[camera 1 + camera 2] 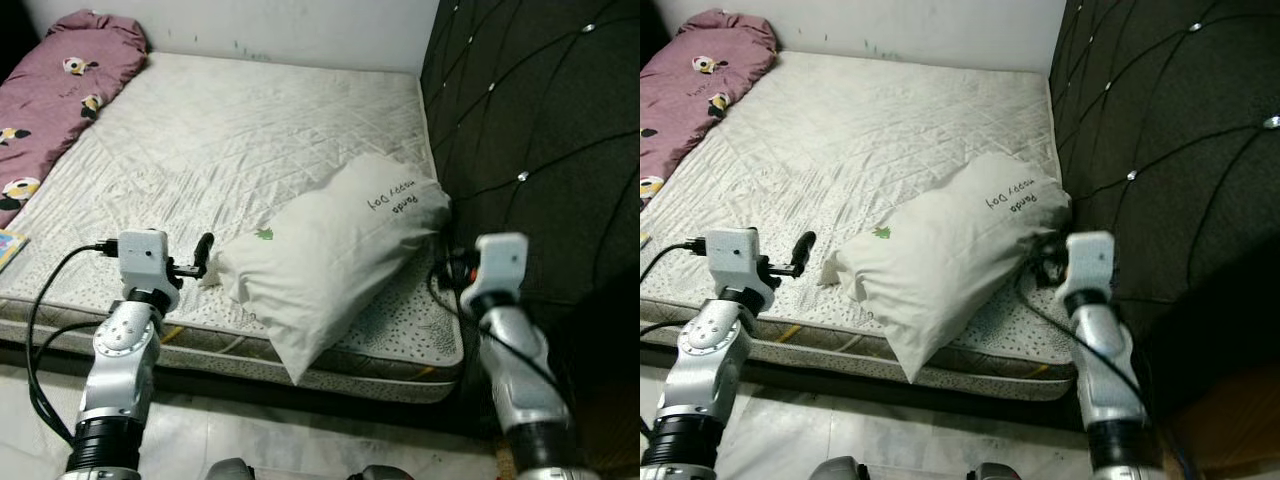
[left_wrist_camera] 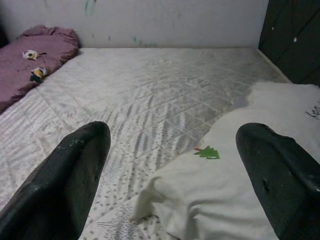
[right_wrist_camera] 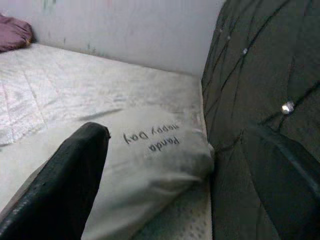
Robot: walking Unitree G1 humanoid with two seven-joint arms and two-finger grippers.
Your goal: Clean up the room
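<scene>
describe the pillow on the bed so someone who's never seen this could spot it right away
On the bare quilted mattress, look to the end by the dark tufted headboard. The white pillow lies there, overhanging the front edge; unlike the maroon bedding, it has handwritten-style lettering and a tiny green tree.

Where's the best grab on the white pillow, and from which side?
Probably both ends at once. The white pillow lies diagonally, one corner overhanging the mattress edge. The open left gripper faces its bunched near-left corner; the open right gripper faces the printed end by the headboard.

A dark tufted headboard stands against the white wall.
</scene>
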